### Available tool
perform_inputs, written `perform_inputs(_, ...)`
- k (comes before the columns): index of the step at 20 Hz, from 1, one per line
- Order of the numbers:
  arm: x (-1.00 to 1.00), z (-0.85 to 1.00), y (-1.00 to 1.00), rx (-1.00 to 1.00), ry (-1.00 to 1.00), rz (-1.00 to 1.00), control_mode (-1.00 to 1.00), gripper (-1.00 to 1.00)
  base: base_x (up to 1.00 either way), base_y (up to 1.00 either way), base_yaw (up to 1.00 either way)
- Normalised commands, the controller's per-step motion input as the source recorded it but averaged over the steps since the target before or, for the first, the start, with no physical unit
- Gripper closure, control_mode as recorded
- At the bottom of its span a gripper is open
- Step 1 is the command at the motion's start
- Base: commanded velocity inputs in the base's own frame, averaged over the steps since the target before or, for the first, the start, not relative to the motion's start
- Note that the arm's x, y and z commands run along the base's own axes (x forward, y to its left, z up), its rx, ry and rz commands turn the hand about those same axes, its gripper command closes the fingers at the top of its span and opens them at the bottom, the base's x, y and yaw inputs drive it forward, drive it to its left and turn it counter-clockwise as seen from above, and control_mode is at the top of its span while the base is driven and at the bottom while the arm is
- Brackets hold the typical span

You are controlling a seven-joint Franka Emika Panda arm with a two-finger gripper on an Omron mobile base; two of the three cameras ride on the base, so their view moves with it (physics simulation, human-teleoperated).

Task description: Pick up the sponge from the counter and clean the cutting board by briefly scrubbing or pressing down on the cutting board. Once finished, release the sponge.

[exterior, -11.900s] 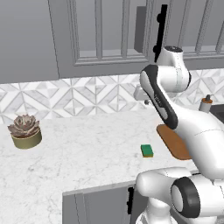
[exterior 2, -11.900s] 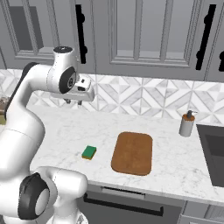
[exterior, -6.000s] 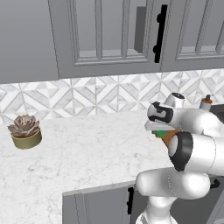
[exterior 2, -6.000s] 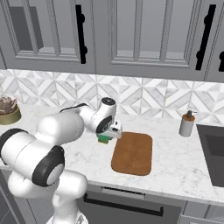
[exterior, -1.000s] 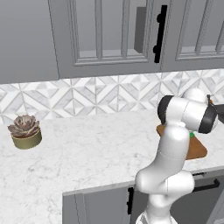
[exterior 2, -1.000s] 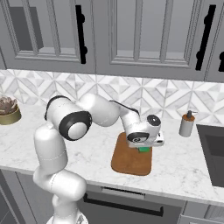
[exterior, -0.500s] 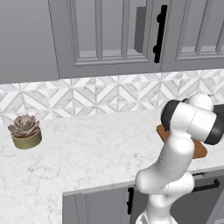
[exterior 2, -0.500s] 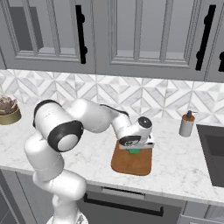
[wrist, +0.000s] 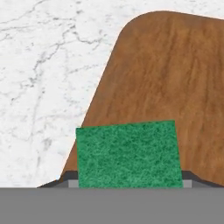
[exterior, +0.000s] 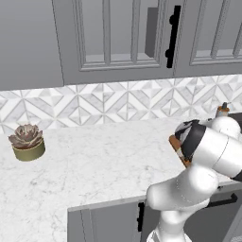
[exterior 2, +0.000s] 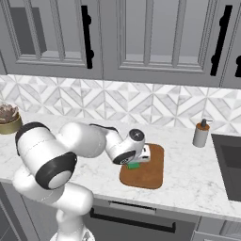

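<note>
The sponge (exterior 2: 133,165) sits low on the near left part of the cutting board (exterior 2: 151,172), and the gripper (exterior 2: 137,161) is right on top of it. In the hand view the green top of the sponge (wrist: 128,154) lies between the two finger tips, with one dark tip peeking out at each lower corner. So the gripper looks closed on the sponge, holding it by two opposite sides. The brown cutting board (wrist: 170,78) spreads out past it, and the white counter (wrist: 39,70) is to the left.

A sponge is soft and very light. It will squash when pressed, so a gentle push down should be enough to scrub. The green side looks rough, so it should not slip easily. It will not break if dropped. The best place to hold it is across the middle of its sides, the way it seems to be held now. Squeezing too hard would only flatten it.

The board is thin, flat and stiff. It may slide a little on the smooth counter (exterior 2: 197,179) if the scrubbing goes sideways too hard.

A small plant pot (exterior: 28,144) stands far to the left, well away, and a soap bottle (exterior 2: 201,133) stands to the right.
</note>
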Motion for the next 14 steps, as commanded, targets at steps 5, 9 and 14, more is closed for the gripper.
perform_inputs(5, -0.36, -0.12, 0.47, 0.01, 0.00, 0.00, -1.00, 1.00, 0.00, 0.00, 0.00)
perform_inputs(9, -0.62, -0.32, 0.04, 0.02, 0.00, 0.00, -1.00, 1.00, 0.00, 0.00, 0.00)
perform_inputs(14, -0.15, -0.31, -0.25, 0.00, 0.00, 0.00, -1.00, 1.00, 0.00, 0.00, 0.00)
